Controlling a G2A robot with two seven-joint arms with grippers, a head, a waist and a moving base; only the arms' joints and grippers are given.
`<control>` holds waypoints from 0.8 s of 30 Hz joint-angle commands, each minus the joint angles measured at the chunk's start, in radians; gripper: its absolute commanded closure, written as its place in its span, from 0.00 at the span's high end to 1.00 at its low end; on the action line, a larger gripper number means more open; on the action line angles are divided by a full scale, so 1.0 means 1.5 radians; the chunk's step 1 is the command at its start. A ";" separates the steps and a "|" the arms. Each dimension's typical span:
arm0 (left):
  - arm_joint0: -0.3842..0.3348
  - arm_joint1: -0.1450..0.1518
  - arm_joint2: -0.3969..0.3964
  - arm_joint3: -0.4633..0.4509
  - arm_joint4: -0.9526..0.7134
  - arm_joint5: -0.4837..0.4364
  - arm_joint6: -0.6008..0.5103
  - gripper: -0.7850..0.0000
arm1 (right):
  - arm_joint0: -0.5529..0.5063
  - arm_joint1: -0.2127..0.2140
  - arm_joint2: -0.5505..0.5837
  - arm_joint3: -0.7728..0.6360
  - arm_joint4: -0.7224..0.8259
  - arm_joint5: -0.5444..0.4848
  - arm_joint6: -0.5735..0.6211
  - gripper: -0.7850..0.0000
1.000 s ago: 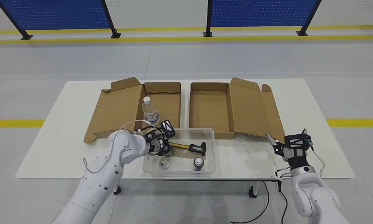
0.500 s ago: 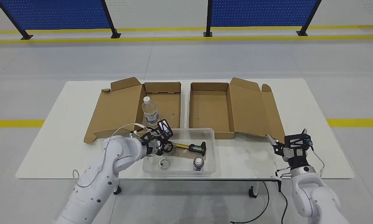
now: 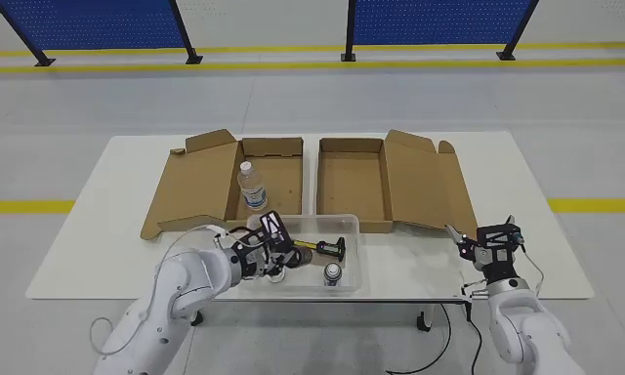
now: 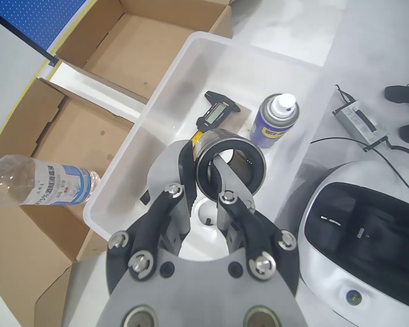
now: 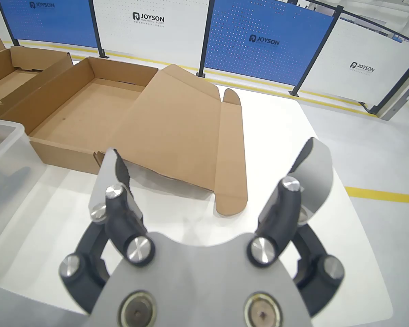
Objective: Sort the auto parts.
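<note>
Over bin, perhaps, left gripper pinches bearing.

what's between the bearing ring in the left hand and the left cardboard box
The left hand is shut on the steel bearing ring over the clear plastic bin. Toward the left brown cardboard box stand the bin's far wall and the clear plastic water bottle, upright in that box's near corner. Nothing else visible.
</note>
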 commanded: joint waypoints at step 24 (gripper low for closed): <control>-0.113 -0.019 0.073 0.042 0.020 0.172 0.104 0.00 | 0.000 0.000 0.000 0.000 0.000 0.000 0.000 1.00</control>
